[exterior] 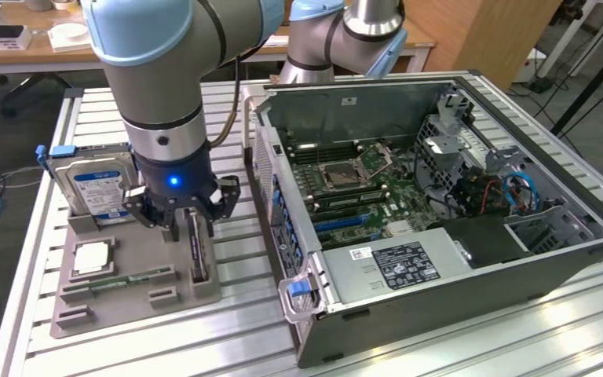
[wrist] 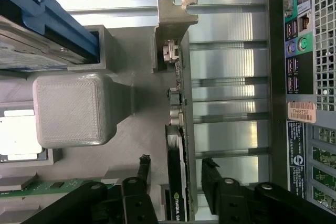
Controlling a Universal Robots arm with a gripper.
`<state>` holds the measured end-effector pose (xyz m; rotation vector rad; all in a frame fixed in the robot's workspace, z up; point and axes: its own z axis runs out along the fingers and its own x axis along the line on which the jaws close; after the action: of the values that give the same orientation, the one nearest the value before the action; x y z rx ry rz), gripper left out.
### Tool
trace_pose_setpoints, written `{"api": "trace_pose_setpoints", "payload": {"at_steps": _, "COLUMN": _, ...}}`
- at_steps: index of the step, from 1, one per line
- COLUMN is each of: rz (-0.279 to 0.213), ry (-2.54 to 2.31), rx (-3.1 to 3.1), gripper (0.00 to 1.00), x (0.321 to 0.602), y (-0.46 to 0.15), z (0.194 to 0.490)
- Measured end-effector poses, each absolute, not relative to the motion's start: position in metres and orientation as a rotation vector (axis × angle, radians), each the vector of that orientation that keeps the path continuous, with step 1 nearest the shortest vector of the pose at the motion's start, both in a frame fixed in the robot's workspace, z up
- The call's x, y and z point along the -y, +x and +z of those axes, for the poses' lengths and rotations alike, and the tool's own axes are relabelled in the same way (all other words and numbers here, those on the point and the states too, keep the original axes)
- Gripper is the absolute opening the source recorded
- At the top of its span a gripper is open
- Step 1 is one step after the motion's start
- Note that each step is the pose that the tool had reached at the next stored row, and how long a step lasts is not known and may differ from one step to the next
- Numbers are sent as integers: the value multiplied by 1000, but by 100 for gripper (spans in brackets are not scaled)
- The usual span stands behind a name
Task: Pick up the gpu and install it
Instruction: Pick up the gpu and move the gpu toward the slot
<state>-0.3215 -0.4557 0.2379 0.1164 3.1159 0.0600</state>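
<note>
Gripper hangs low over the gray tray, jaws spread on either side of the gpu with a gap on each side. The gpu stands on edge in a tray slot, between the hard drive and the open computer case.

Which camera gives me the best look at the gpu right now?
The wrist view: the thin green card with black cooler and silver bracket stands edge-on between the open gripper's fingers. The exterior view shows it as a dark strip in the grey tray.
</note>
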Motion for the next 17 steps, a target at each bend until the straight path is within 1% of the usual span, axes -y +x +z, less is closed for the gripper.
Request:
{"api": "trace_pose_setpoints", "payload": {"at_steps": 1, "rz": 60, "ry": 116, "rx": -3116, "gripper": 52, "x": 456, "y": -322, "z": 238}}
{"api": "trace_pose_setpoints", "payload": {"at_steps": 2, "rz": 60, "ry": 116, "rx": -3116, "gripper": 45, "x": 456, "y": -322, "z": 238}}
{"api": "trace_pose_setpoints", "payload": {"at_steps": 3, "rz": 60, "ry": 116, "rx": -3116, "gripper": 45, "x": 456, "y": -322, "z": 238}}
{"api": "trace_pose_setpoints", "payload": {"at_steps": 4, "rz": 60, "ry": 116, "rx": -3116, "gripper": 39, "x": 456, "y": -322, "z": 238}}
{"api": "trace_pose_setpoints", "payload": {"at_steps": 14, "rz": 60, "ry": 116, "rx": -3116, "gripper": 39, "x": 456, "y": -322, "z": 238}}
{"api": "trace_pose_setpoints", "payload": {"at_steps": 16, "rz": 60, "ry": 116, "rx": -3116, "gripper": 37, "x": 456, "y": -322, "z": 238}}
{"api": "trace_pose_setpoints", "payload": {"at_steps": 17, "rz": 60, "ry": 116, "rx": -3116, "gripper": 31, "x": 456, "y": -322, "z": 238}}
